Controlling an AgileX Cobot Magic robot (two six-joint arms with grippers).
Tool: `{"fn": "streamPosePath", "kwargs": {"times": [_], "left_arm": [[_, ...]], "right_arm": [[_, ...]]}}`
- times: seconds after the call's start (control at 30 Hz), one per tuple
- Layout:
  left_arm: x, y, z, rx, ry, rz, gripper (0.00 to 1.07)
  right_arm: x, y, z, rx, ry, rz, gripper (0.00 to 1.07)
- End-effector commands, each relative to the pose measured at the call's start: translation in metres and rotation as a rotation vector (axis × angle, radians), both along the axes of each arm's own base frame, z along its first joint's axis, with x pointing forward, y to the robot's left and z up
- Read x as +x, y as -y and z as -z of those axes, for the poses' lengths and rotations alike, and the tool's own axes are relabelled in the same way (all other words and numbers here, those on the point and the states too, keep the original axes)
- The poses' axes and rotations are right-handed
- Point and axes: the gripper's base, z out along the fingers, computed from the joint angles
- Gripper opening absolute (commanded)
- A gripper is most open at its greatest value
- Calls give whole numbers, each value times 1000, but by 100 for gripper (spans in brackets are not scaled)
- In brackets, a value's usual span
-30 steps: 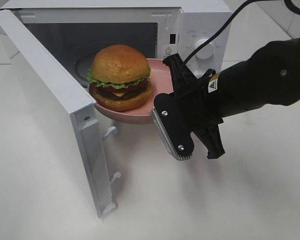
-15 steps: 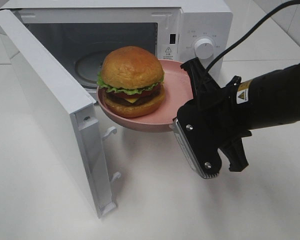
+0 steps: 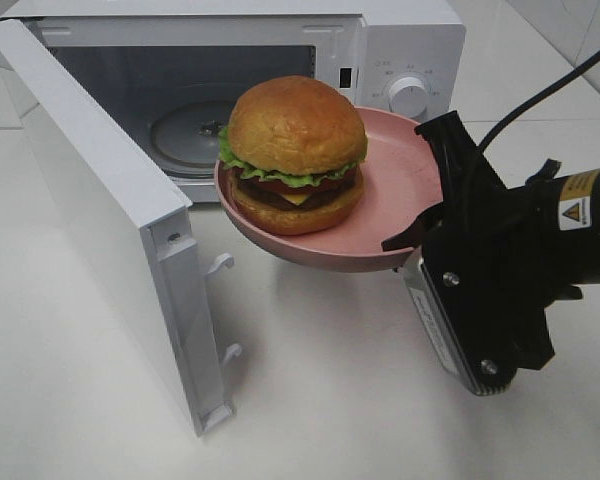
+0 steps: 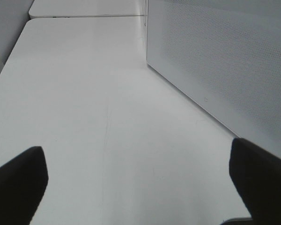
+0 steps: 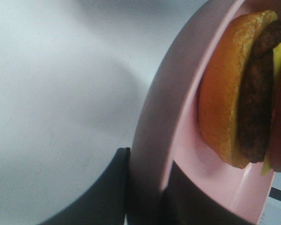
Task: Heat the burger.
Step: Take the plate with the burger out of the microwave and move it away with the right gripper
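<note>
White bench (image 3: 310, 400), microwave (image 3: 400, 40) at its back edge with door (image 3: 110, 230) swung open

I see my right gripper (image 3: 420, 235) clamped on the pink plate (image 3: 380, 215) rim, holding it above the bench before the cavity; the burger (image 3: 295, 155) sits on the plate; my left gripper (image 4: 140, 173) has jaws wide apart, holding nothing

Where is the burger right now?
In the high view, the burger sits on the pink plate, held in the air by the right gripper, just outside the open microwave.
</note>
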Motion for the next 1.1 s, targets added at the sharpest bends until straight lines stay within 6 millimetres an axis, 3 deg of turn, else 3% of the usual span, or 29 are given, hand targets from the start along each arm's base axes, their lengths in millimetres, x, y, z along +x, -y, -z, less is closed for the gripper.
{"fn": "streamPosePath", "kwargs": {"times": [0.03, 0.63, 1.1], "left_arm": [[-2, 0, -1, -3, 28, -2, 98], [-2, 0, -1, -3, 28, -2, 98], [-2, 0, -1, -3, 28, -2, 98]], "right_arm": [[-5, 6, -15, 54, 64, 15, 0], [-48, 48, -31, 26, 24, 120, 0], [-49, 73, -32, -33, 3, 377, 0]]}}
